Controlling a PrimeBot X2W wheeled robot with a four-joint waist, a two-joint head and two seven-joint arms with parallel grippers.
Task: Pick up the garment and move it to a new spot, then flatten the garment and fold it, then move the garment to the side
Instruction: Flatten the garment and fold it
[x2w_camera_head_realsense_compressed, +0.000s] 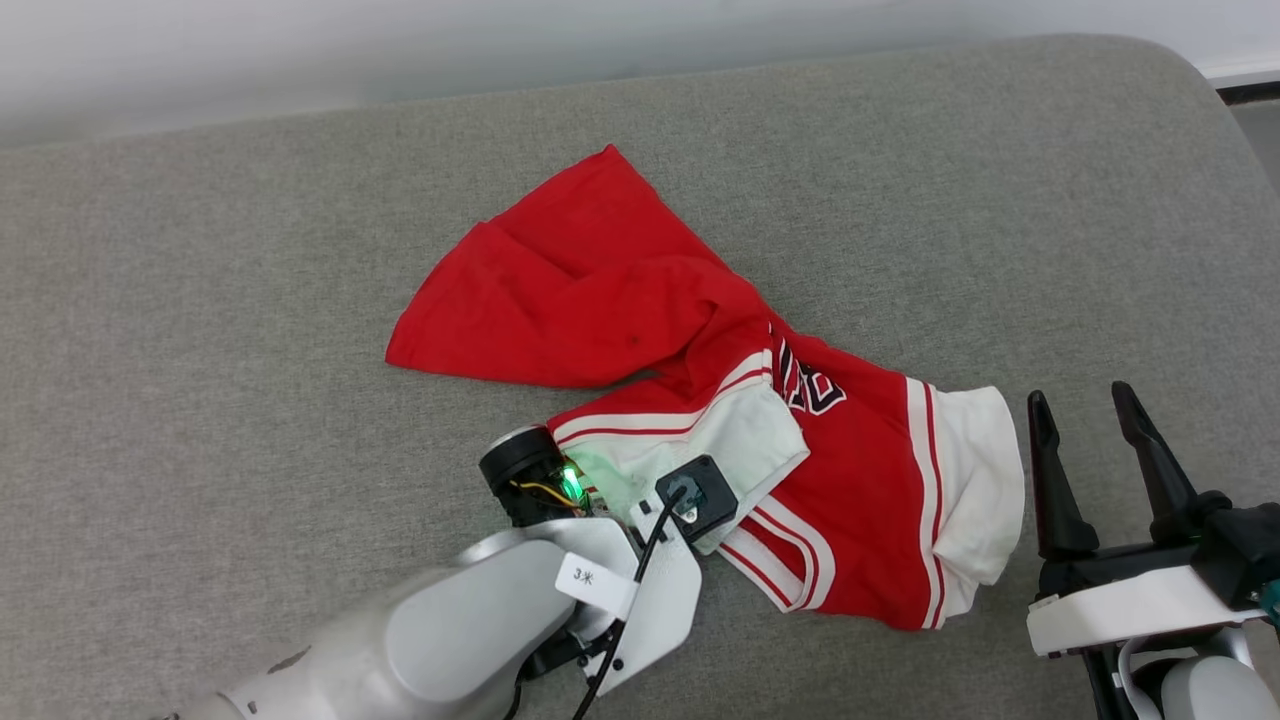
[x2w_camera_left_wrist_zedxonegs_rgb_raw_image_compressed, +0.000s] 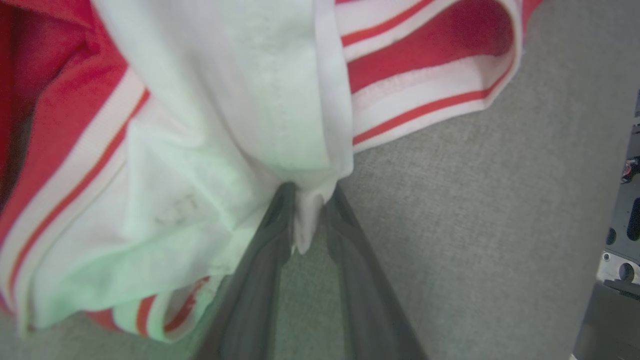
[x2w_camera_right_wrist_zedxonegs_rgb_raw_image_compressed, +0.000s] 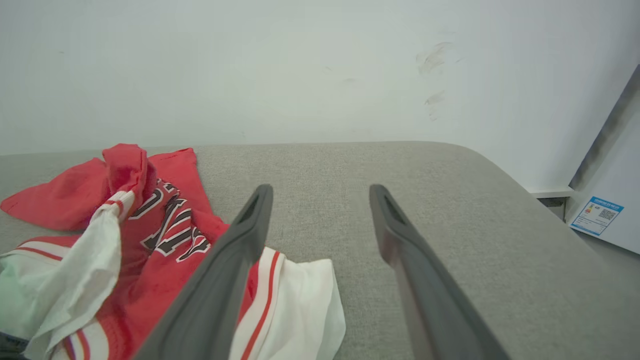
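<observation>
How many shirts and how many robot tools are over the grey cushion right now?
shirt: 1
tools: 2 (left tool, pinching the shirt's white sleeve; right tool, open)
Total: 3

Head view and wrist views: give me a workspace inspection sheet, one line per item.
Surface: grey fabric pad, rounded far corner.
Job's things: garment, crumpled, not yet flattened or folded.
Clutter: nothing seen.
Grippers: left gripper pinched on a white sleeve fold of the garment; right gripper open, holding nothing.
Cables: black cable running along the left wrist.
Surroundings: white wall; blue-and-white label on a pale panel.
</observation>
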